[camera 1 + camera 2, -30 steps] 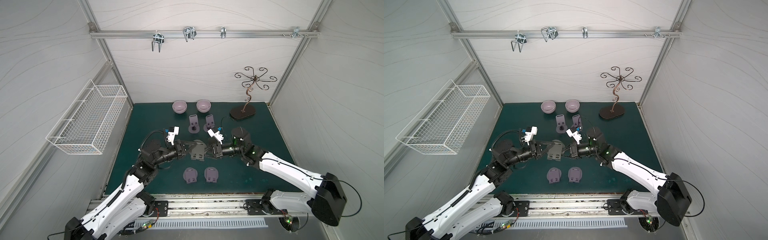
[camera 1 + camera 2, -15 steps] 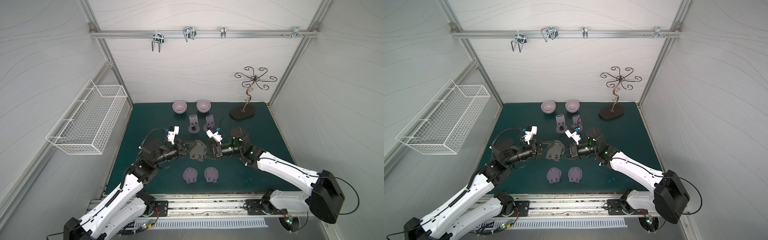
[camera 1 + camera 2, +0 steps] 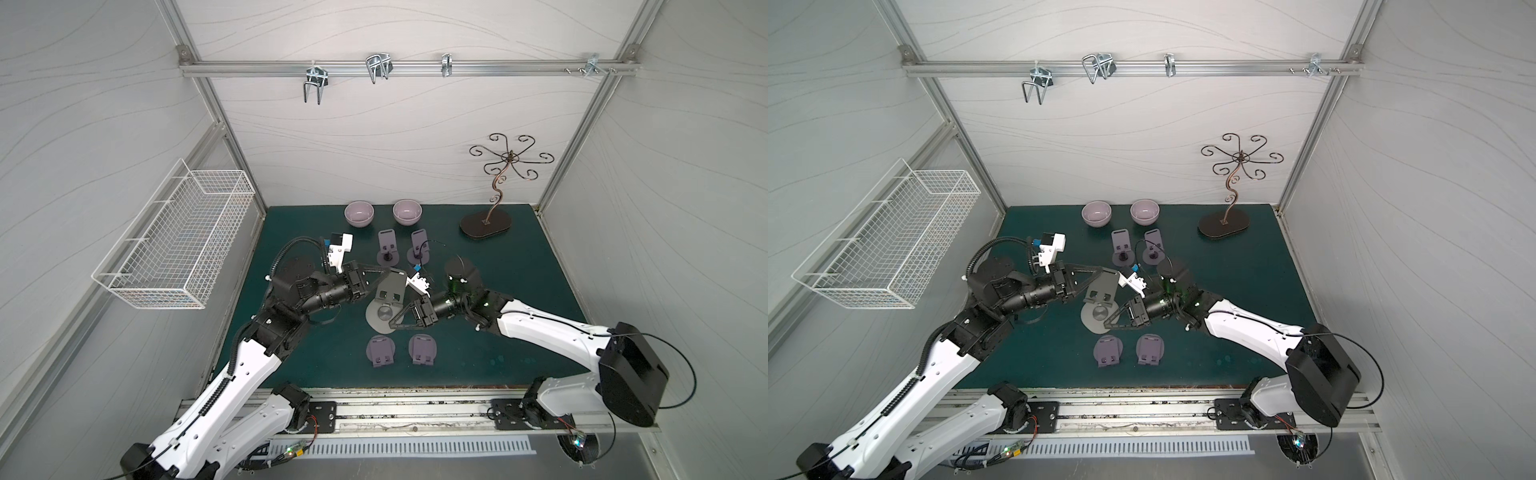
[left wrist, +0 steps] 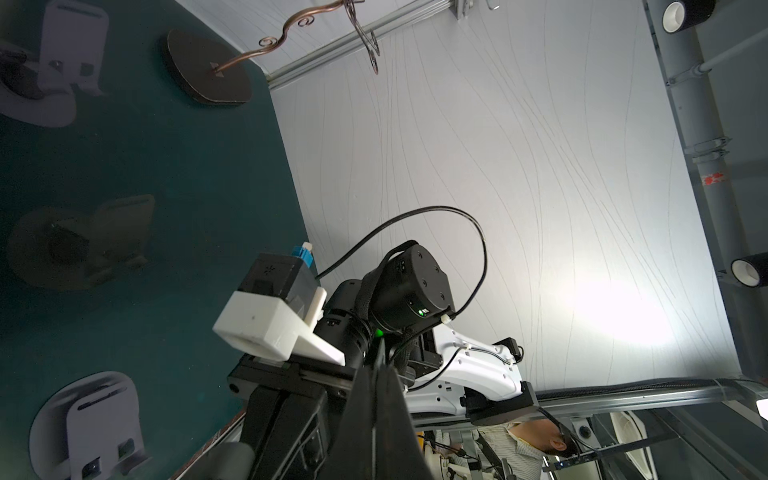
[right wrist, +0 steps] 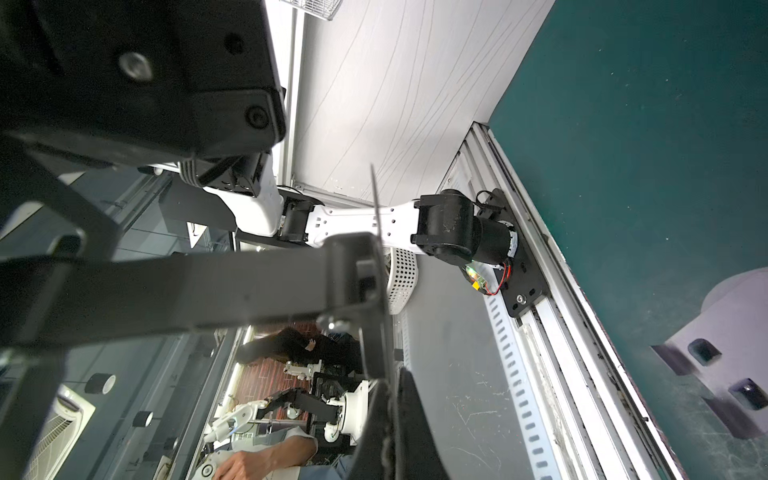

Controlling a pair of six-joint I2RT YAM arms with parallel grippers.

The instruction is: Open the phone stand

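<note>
The gray phone stand [image 3: 387, 300] is held over the middle of the green surface [image 3: 498, 291], between the two arms. In both top views its rectangular plate and its round base show, the plate lying toward the back wall and the base toward the front rail. The left gripper [image 3: 389, 272] is clamped on the plate's far edge. The right gripper [image 3: 392, 326] is clamped on the rim of the round base. In each wrist view the stand shows only as a thin dark sheet pinched between closed fingers [image 4: 365, 419].

Just in front of the held stand, two lilac folded stands [image 3: 380, 350] lie flat side by side. Just behind it, two more lilac stands [image 3: 387, 248] are set up with their plates raised. Further back, near the wall, sit two lilac bowls [image 3: 359, 213]. To the right of these a bronze jewelry tree [image 3: 485, 225] stands on its dark oval base. A white wire basket [image 3: 178, 245] hangs on the left wall, and metal hooks [image 3: 316, 82] hang from the rail across the back wall.
</note>
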